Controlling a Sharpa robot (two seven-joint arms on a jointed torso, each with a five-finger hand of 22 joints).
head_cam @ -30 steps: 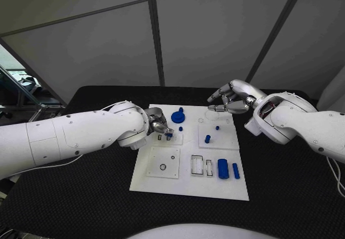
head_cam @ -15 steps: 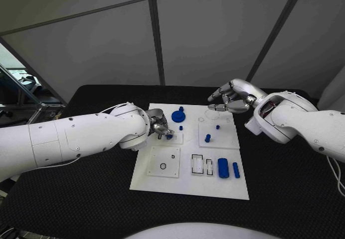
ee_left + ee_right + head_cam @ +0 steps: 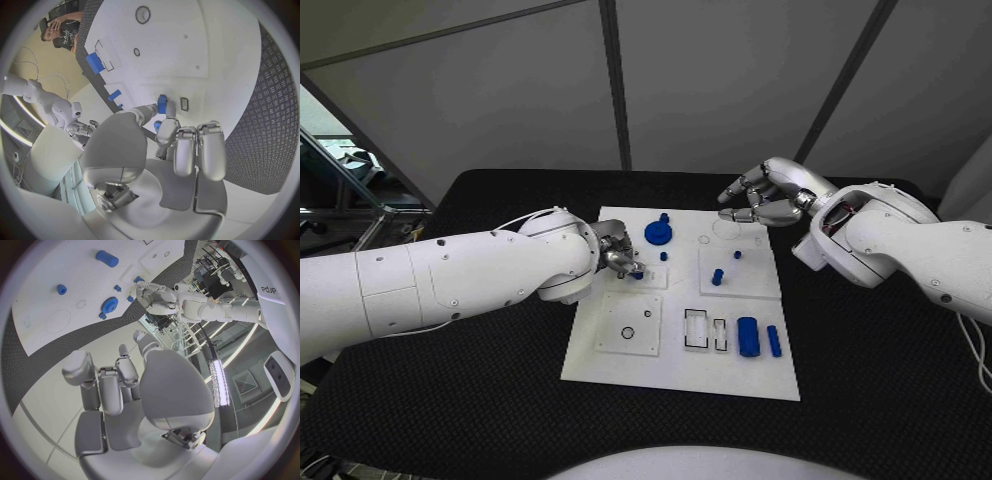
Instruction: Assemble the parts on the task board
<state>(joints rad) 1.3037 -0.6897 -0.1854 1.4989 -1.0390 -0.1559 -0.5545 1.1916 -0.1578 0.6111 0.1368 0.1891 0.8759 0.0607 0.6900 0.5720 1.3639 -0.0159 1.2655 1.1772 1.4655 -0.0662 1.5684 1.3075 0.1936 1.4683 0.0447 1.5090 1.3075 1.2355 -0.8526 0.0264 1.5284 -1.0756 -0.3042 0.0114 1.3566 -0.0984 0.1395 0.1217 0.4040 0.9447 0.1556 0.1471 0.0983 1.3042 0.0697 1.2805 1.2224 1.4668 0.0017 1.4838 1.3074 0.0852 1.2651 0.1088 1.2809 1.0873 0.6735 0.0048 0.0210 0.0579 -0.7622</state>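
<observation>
Your left hand (image 3: pixel 620 259) pinches a small blue part (image 3: pixel 162 104) at its fingertips, over the task board (image 3: pixel 678 375) near its left edge, long axis pointing at the board. Your right hand (image 3: pixel 764 196) hovers curled, holding nothing, beyond the board's far edge.

We see little change. The left hand (image 3: pixel 620 261), with its silver fingers pinching a small blue peg-like part (image 3: pixel 636 273), has shifted slightly toward the robot over the small plate on the left side of the white task board (image 3: pixel 678 375); a second ago the hand sat a touch farther along the board, with the blue part at about the same spot. The left white forearm has rolled a bit, and its round wrist housing now sits marginally lower. The right hand (image 3: pixel 764 198) has stayed in place beyond the board's far edge.
</observation>
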